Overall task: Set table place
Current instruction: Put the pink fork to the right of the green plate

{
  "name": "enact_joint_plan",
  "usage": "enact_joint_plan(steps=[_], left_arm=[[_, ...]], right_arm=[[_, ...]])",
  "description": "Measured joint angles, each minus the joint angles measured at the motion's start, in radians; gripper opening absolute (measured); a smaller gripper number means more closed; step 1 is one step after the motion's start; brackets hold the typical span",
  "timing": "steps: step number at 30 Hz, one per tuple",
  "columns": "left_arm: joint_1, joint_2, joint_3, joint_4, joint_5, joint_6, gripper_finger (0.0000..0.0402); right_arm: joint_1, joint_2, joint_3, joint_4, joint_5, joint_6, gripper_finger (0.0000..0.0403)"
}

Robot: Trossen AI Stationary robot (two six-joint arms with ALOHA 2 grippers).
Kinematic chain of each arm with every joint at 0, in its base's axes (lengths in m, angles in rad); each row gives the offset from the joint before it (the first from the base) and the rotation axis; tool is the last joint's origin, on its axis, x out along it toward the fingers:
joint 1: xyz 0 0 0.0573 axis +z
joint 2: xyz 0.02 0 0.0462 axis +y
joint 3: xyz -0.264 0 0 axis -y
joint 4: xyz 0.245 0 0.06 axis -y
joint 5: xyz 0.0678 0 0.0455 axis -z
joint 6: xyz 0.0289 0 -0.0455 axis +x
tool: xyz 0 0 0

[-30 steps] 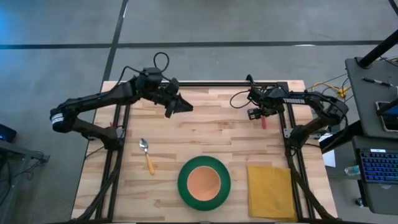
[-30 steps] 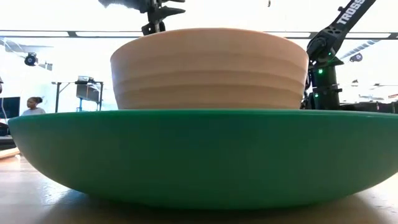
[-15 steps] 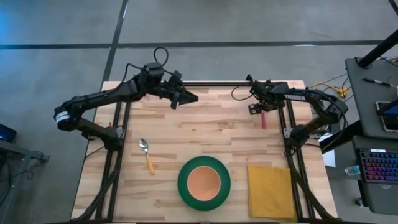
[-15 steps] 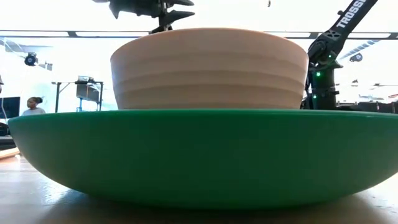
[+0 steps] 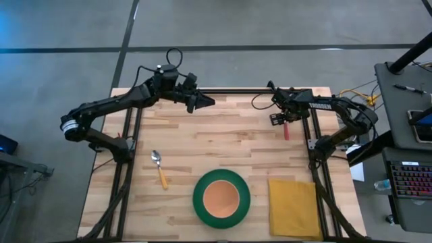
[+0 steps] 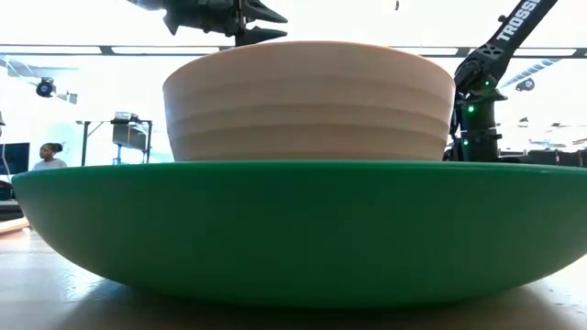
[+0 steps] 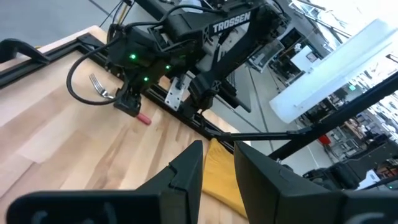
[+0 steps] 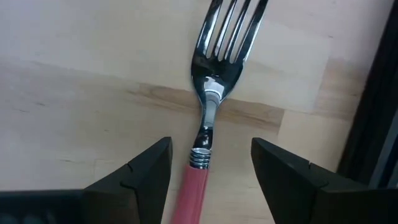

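Progress, judging by layout: round green plate (image 5: 221, 198) sits at the near-centre of the light wooden plank table (image 5: 223, 142), w/ the smaller peach-orange bowl (image 5: 221, 196) already inside it. Mustard-yellow rectangular napkin (image 5: 292, 206) lies flat just right of the plate. Orange-handled metal spoon (image 5: 160, 169) is left of the plate, a bit apart and angled, so prob. needs tidying. Red-handled metal fork (image 8: 210, 112) is the main item left: it lies at the far right of the table, well apart from the napkin, beside the black metal frame (image 5: 313, 128).

Right pincer (image 5: 282, 119) hovers over the fork, fingers apart, straddling the neck where the steel meets the red handle; not clamped yet. Looks like a pick-up is in hand. Left pincer (image 5: 202, 102) hangs over the far-left-centre of the table, holding nothing; its fingers stand a little apart in the left wrist view.

View diffs: both wrist views show the fork tines, only the right one how the fingers bracket the handle; high view gives just a red sliver there. Low view is nearly all plate and bowl, confirms the bowl is seated level, hides fork, spoon, napkin. Left wrist view catches the right arm, fork and a napkin corner from the side.
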Motion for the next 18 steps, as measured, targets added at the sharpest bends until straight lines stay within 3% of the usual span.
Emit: enact_joint_plan(steps=[18], left_arm=[[0.005,0.001,0.000,-0.001,0.018,0.000,0.0077]], right_arm=[[0.001,-0.001,0.000,-0.011,-0.035,0.001,0.0203]])
